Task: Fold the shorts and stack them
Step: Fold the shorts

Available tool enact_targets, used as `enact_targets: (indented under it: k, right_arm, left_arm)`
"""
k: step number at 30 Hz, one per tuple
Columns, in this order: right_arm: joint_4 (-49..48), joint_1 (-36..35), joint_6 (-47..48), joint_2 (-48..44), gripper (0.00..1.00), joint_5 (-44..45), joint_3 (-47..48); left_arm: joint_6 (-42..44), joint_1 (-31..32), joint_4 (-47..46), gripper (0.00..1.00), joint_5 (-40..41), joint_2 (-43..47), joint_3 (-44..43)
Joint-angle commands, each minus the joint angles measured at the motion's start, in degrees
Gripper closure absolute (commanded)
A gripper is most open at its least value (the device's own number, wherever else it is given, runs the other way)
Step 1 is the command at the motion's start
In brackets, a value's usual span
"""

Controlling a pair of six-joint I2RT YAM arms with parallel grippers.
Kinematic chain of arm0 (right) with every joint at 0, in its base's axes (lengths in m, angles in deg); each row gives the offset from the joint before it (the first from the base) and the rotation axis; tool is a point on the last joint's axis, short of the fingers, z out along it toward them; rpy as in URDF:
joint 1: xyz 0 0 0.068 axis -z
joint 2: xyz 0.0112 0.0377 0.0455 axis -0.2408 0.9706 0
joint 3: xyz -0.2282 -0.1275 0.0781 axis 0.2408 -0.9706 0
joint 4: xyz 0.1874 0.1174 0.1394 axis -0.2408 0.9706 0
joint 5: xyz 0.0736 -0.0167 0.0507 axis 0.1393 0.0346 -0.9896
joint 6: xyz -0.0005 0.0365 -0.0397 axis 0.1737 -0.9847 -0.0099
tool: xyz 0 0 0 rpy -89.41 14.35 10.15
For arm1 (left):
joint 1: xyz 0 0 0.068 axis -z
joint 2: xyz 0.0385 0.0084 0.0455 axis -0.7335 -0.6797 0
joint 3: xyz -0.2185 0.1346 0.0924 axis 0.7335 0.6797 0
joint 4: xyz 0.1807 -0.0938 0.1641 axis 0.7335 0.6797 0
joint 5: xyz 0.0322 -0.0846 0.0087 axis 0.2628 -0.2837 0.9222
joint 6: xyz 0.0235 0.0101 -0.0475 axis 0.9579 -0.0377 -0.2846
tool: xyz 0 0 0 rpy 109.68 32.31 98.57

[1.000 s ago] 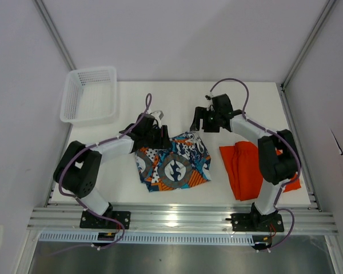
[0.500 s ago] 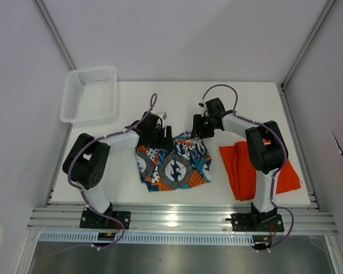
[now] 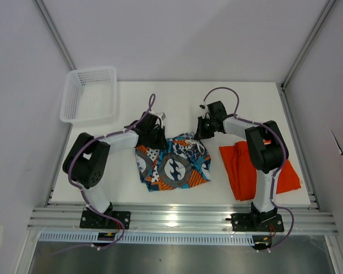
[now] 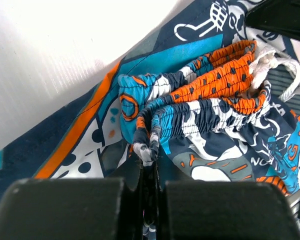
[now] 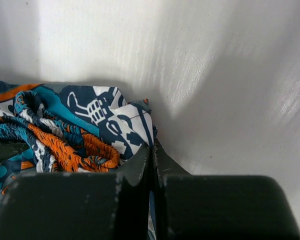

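Tabletop (image 3: 177, 100): left pincer (image 4: 149, 165) and right pincer (image 5: 151, 156) now clamp patterned shorts (image 3: 174, 162).

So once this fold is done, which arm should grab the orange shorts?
Right, probably. The orange shorts lie on the right gripper's side, next to that arm. The left gripper is across the patterned shorts, which both grippers pinch now.

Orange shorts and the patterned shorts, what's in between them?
Only a narrow strip of bare white table separates the orange shorts from the patterned shorts, seen in the top view.
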Motion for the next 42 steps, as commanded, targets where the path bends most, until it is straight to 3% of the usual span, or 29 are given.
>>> enact_targets:
  k: [1, 14, 30, 42]
  right_arm:
    - [-3.52, 0.05, -0.18, -1.18, 1.00, 0.66, -2.43]
    - [-7.56, 0.58, -1.76, -3.55, 1.00, 0.93, -5.68]
    - [-9.67, 1.81, -4.05, -5.04, 1.00, 2.25, -7.88]
    - [-10.11, 2.07, -4.22, -5.66, 1.00, 2.51, -8.41]
  left_arm:
    - [0.16, -0.50, -4.29, 1.00, -0.65, 3.03, 1.15]
    - [-0.71, -1.12, -6.07, 1.00, -1.87, 4.53, 3.53]
    - [-4.67, -3.40, -8.26, 1.00, 5.42, 14.71, 13.19]
    - [-5.02, -4.63, -6.16, 1.00, 9.27, 16.40, 13.55]
